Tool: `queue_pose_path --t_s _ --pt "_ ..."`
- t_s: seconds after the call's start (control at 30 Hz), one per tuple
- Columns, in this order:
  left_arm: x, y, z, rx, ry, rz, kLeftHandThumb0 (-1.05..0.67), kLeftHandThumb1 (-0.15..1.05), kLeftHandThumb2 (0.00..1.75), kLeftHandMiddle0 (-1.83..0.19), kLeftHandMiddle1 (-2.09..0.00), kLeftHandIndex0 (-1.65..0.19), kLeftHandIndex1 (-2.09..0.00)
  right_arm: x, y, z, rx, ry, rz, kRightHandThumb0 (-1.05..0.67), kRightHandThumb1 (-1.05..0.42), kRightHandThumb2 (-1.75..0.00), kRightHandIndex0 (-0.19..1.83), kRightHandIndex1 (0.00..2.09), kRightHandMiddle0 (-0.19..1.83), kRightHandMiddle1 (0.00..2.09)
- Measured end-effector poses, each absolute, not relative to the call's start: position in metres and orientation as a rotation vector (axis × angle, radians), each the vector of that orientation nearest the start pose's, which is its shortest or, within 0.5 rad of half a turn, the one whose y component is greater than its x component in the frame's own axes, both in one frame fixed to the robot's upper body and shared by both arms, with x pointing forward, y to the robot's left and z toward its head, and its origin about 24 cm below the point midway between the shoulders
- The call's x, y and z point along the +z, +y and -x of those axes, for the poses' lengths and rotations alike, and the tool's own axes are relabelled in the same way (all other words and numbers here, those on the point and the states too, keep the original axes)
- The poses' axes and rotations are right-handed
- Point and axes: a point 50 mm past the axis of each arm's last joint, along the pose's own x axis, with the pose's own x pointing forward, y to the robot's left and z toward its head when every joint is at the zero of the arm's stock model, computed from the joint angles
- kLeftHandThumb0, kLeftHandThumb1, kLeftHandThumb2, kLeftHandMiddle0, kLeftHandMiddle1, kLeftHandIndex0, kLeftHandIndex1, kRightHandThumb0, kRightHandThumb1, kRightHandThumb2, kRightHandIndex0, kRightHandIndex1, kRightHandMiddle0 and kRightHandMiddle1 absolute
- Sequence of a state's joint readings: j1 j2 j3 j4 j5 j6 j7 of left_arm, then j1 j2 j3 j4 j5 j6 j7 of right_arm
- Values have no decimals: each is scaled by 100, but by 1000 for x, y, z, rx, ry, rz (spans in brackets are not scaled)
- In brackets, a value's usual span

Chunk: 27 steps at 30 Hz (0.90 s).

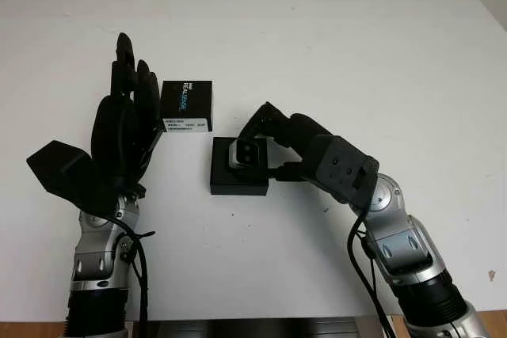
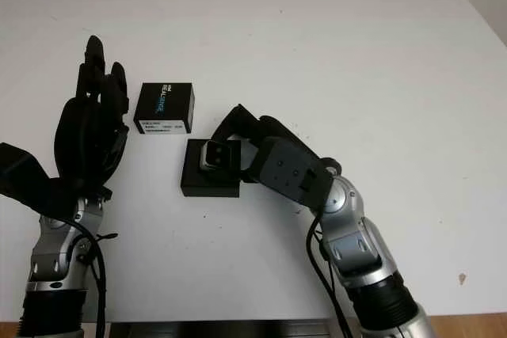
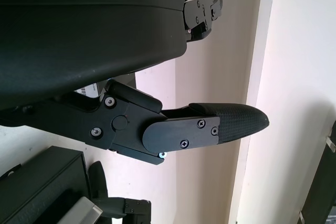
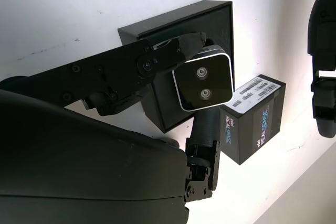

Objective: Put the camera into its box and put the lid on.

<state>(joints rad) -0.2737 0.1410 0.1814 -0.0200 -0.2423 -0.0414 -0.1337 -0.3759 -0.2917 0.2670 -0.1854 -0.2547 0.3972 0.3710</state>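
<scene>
Status: first step under way, not finished. The right hand (image 1: 265,148) is clenched around the camera (image 1: 246,153) and holds it directly over the open black box (image 1: 238,176), which sits on the white table (image 1: 356,61). In the right wrist view the camera (image 4: 203,82) shows its lens face and is pinched between fingers (image 4: 157,59) on opposite sides. Whether it already touches the inside of the box, I cannot tell; it looks tilted, not seated flat.

The lid (image 1: 187,105), black with a white label on its side, stands on the table just beyond the box and a little toward the robot's left, apart from it. Nothing grips it.

The left hand (image 1: 123,128) is raised upright just beside the lid, on the side away from the box; open, holding nothing.

Remaining, by my judgement: seat the camera in the box, let go, then pick up the lid and fit it over the box.
</scene>
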Motion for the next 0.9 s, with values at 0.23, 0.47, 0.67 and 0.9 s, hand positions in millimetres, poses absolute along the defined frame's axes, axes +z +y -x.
queue_pose_path --t_s 0.23,0.47,0.67,0.9 --pt "131 193 -295 -45 -362 98 -74 105 52 19 0 19 0 130 -105 -297 531 -68 623 -27 -105 -13 23 9 10 209" --pt "131 193 -295 -43 -362 97 -74 105 50 19 0 19 0 133 -106 -294 598 -126 735 -45 -102 -6 -7 2 -10 103" --pt "131 193 -295 -43 -363 100 -74 105 47 19 0 19 0 136 -107 -291 636 -180 784 -47 -97 -5 -19 0 -7 48" --pt "131 194 -295 -40 -363 98 -74 105 48 19 0 19 0 138 -106 -290 653 -206 796 -49 -95 -5 -19 0 -7 43"
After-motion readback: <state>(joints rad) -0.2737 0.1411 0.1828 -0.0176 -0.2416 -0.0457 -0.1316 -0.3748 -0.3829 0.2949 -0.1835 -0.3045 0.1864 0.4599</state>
